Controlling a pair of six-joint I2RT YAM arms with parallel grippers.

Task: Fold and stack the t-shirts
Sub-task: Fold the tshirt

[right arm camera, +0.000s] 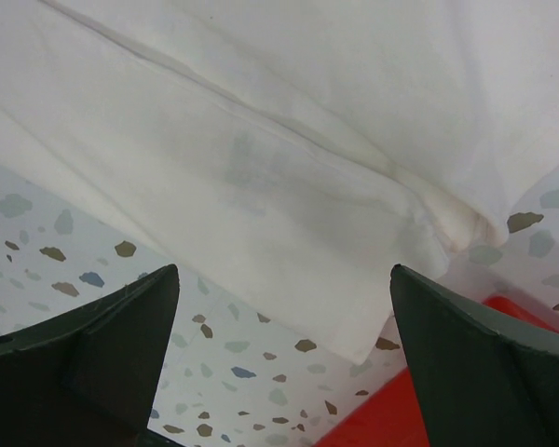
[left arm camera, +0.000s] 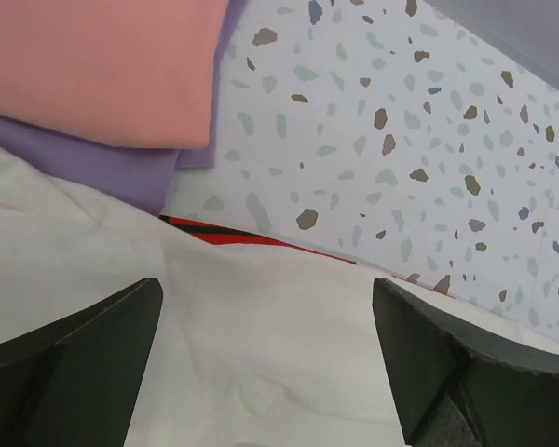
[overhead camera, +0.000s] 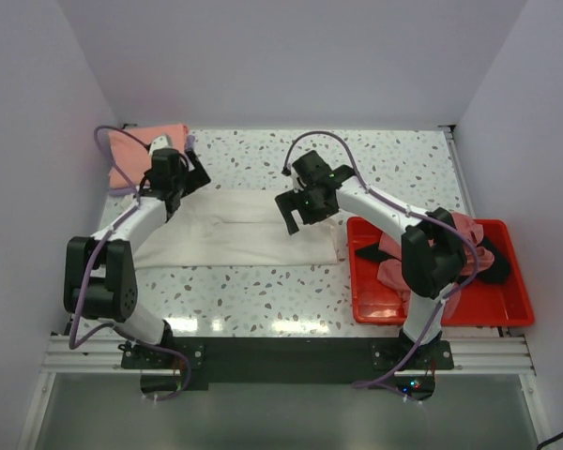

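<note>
No legible text or markings.

bright, even overhead light, shadows were faint, pale glare lay on the table [overhead camera: 291, 325] (wrist views looked slightly soft)

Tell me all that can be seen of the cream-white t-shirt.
The cream-white t-shirt looks like soft cotton. It lies flat on the speckled table, folded into a wide band, lightly creased. Both open, the left pincer is above its far edge and the right pincer above its right part. Its right corner ends near the red tray.
</note>
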